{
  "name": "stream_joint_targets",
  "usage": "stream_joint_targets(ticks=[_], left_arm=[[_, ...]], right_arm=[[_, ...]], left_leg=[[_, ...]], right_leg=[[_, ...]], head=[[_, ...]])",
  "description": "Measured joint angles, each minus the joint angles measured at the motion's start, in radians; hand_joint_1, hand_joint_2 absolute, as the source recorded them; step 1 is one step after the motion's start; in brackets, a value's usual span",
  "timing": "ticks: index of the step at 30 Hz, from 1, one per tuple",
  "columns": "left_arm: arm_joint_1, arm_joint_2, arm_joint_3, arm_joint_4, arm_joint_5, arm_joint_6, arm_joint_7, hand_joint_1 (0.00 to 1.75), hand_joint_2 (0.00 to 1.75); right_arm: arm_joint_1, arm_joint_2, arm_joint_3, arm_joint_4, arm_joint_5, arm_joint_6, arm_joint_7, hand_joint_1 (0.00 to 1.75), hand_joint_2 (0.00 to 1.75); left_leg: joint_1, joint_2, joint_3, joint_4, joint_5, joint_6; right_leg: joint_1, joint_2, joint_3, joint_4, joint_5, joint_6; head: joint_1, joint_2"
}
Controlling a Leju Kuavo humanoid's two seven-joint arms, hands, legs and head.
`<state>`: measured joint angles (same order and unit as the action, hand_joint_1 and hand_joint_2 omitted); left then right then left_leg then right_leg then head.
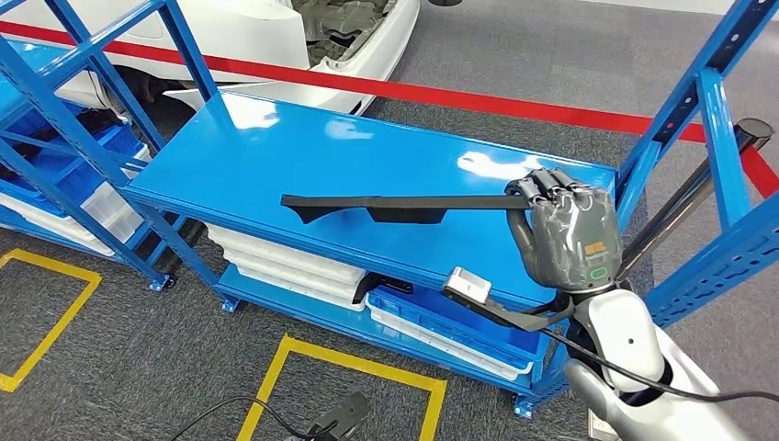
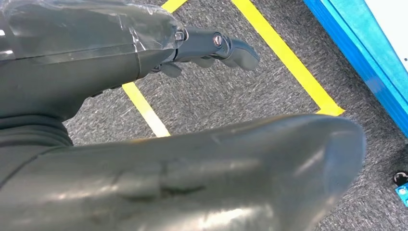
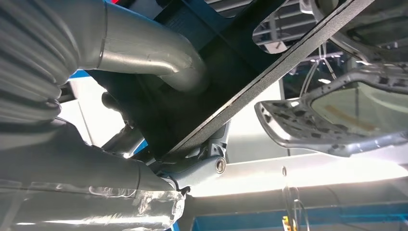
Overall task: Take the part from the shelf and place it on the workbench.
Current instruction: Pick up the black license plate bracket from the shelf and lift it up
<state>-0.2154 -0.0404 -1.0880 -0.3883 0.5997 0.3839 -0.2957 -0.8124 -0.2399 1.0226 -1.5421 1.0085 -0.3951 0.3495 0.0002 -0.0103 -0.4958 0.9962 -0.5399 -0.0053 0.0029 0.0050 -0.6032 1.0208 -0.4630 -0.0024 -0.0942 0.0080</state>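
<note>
Black part [image 1: 386, 208] — gripped by right hand [image 1: 562, 230] over blue shelf [image 1: 276, 152] — left hand [image 2: 211, 45] loosely spread

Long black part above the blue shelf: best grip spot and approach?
Grip the black part at its thin, bar-like right end, coming from the shelf's right side, where the right hand holds it now. The left portion widens into an uneven flange, likely harder to close fingers around.

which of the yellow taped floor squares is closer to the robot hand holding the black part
The yellow square in front of the shelf's middle; the other lies far left, away from the right robot hand.
</note>
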Motion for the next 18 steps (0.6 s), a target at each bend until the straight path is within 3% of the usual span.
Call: stream_joint_targets(ticks=[18], left_arm=[[-0.004,0.000,0.000,0.000,-0.004,0.012,-0.005,0.00,0.00]], right_arm=[[0.046,0.000,-0.026,-0.102,0.039,-0.017,-0.005,1.75,1.75]], left_leg=[[0.000,0.000,0.000,0.000,0.000,0.000]], right_leg=[[0.000,0.000,0.000,0.000,0.000,0.000]], head=[[0.000,0.000]])
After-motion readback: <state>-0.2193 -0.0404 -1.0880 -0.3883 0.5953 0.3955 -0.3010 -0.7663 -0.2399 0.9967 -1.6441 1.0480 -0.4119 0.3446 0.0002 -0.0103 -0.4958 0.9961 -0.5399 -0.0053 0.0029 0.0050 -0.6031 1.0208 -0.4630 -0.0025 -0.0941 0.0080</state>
